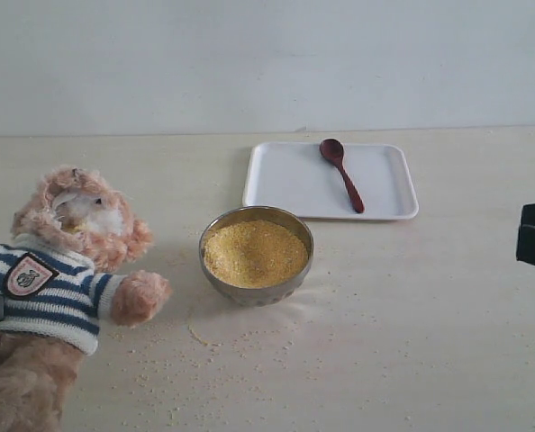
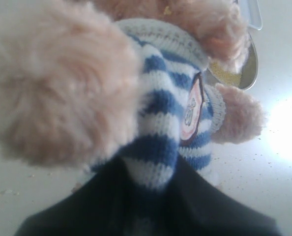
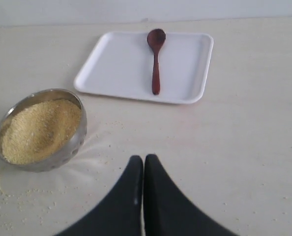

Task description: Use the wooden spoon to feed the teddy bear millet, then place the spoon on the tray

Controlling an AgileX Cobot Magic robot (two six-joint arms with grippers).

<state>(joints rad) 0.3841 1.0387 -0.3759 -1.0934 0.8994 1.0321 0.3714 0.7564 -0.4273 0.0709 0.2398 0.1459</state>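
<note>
At the tabletop's (image 1: 430, 342) left edge the teddy bear (image 1: 56, 270) is gripped at its striped middle by the left fingers (image 2: 87, 211). The millet (image 1: 254, 252) is heaped in a steel bowl (image 1: 256, 293) near the centre. The wooden spoon (image 1: 342, 175) is laid on the tray (image 1: 285, 180) toward the far edge, well apart from the right fingers (image 3: 129, 196), which are pressed together, empty.

Robot lab test bench by the look of it, plain pale tabletop (image 1: 430, 342), blank white wall (image 1: 249, 63) behind, black right gripper (image 3: 144, 169) over it.
</note>
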